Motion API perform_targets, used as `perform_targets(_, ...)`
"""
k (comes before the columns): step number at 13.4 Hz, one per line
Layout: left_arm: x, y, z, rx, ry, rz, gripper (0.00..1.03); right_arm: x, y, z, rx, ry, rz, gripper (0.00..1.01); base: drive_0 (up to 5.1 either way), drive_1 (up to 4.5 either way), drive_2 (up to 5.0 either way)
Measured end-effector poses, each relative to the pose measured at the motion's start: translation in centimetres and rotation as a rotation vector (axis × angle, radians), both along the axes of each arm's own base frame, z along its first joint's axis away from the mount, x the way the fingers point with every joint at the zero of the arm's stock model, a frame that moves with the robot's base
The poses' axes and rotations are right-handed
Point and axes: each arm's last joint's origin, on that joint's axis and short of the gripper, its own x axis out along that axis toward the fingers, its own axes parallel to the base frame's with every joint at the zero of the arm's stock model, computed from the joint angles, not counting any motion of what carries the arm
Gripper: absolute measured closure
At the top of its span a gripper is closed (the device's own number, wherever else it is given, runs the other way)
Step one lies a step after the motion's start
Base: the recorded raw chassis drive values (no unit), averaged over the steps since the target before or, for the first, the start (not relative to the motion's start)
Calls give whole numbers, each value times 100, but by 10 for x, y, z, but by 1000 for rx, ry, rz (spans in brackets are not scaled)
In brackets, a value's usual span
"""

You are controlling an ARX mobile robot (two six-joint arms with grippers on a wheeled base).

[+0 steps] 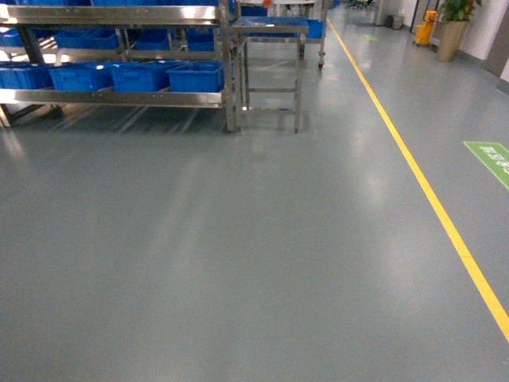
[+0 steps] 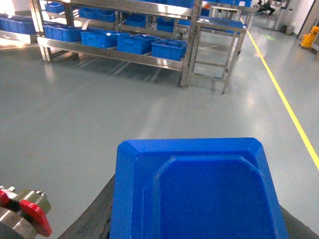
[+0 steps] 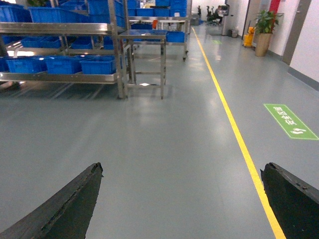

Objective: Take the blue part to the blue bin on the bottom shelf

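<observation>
In the left wrist view the blue part [image 2: 197, 191] fills the lower frame, a blue block with bevelled corners, and my left gripper [image 2: 197, 221] is shut on it; dark fingers [image 2: 94, 216] show on either side. My right gripper [image 3: 182, 169] is open over bare floor, nothing between its fingers. Neither gripper appears in the head view. Far ahead on the left stands a steel rack whose bottom shelf [image 1: 119, 98] carries a row of several blue bins [image 1: 195, 76], seen too from the left wrist [image 2: 168, 49] and the right wrist [image 3: 97, 64].
A small steel table [image 1: 270, 30] stands just right of the rack. A yellow floor line [image 1: 421, 183] runs along the right, with a green floor sign [image 1: 489, 159] beyond it. Grey floor lies between me and the rack. A potted plant [image 1: 453, 24] stands far right.
</observation>
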Motion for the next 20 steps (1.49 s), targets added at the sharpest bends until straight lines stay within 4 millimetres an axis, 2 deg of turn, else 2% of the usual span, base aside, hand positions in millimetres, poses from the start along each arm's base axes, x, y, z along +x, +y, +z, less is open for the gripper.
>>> perform_targets(4,0,0,0,0,1,-2,60,0,0,0,0,-1,-2,3,-93,-93,-93)
perform_targets(20,0,0,0,1,2,1,60,0,0,0,0,-2,0,3,3,409,-403)
